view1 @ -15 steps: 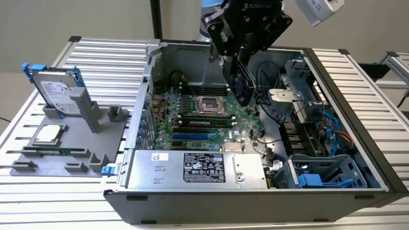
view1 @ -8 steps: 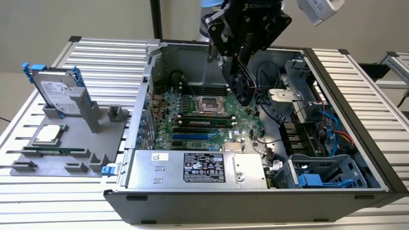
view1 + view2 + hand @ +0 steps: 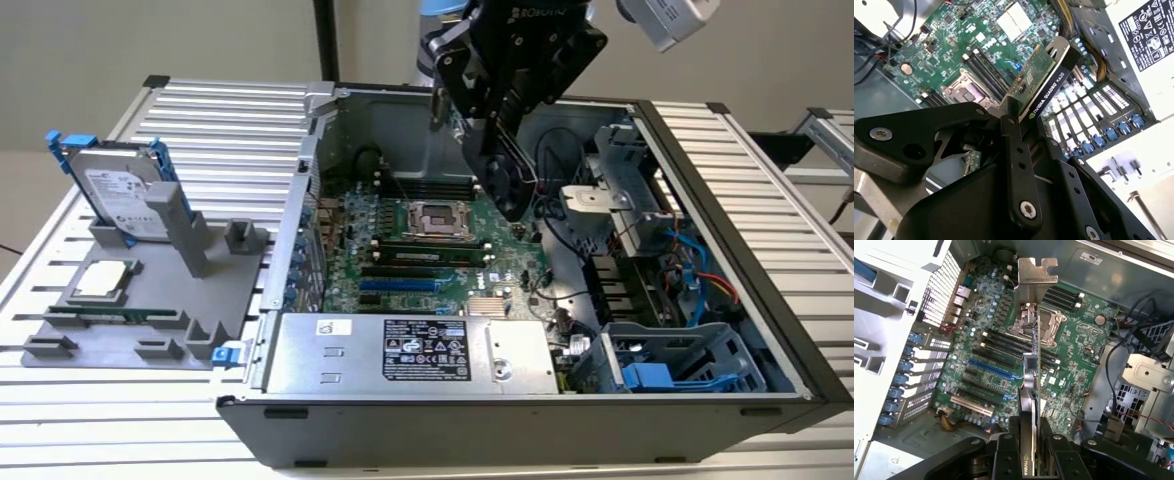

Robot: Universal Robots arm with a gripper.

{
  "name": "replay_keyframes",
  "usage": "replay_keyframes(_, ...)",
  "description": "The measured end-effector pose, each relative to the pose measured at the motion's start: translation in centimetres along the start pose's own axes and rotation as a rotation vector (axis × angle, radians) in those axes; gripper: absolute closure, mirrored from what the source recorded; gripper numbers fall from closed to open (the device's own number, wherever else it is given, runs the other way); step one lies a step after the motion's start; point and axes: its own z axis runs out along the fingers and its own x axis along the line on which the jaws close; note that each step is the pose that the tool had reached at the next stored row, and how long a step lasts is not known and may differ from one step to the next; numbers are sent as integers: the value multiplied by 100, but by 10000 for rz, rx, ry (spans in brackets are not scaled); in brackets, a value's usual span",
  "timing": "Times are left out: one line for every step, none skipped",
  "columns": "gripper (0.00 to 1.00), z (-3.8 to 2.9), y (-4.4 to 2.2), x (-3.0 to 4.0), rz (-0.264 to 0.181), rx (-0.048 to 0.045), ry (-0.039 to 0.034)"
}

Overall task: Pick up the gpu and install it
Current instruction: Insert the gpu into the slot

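Observation:
My black gripper (image 3: 491, 135) hangs over the open computer case (image 3: 747, 250), shut on the gpu (image 3: 503, 178). In the second wrist view the gpu (image 3: 1040, 80) juts out from between the fingers (image 3: 1013, 150), green board on one face and black shroud on the other. In the first wrist view the gpu (image 3: 1036, 365) is seen edge-on with its silver bracket (image 3: 1037, 274) at the far end, held by the gripper (image 3: 1031, 452). It hovers above the green motherboard (image 3: 400, 250), over the area between the processor socket (image 3: 1046, 327) and the expansion slots (image 3: 991, 371), touching nothing.
On the exterior view's left, a grey fixture (image 3: 200, 310) holds a silver hard drive in a blue frame (image 3: 118, 190) and a processor chip (image 3: 104, 282). Inside the case sit a power supply (image 3: 400, 350), a drive cage (image 3: 681, 360) and loose cables (image 3: 554, 170).

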Motion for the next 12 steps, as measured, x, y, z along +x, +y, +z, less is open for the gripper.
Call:
replay_keyframes(100, 0, 0, 0, -7, 0, 0)
replay_keyframes(100, 0, 0, 0, -7, -1, 0)
replay_keyframes(100, 0, 0, 0, -8, 0, 0)
replay_keyframes(100, 0, 0, 0, -9, 0, 0)
replay_keyframes(100, 0, 0, 0, -9, 0, 0)
replay_keyframes(100, 0, 0, 0, -9, 0, 0)
replay_keyframes(100, 0, 0, 0, -10, 0, 0)
replay_keyframes(100, 0, 0, 0, -12, 0, 0)
replay_keyframes(100, 0, 0, 0, -20, 0, 1)
replay_keyframes(100, 0, 0, 0, -41, 0, 2)
replay_keyframes(100, 0, 0, 0, -84, 0, 4)
replay_keyframes(100, 0, 0, 0, -118, 0, 5)
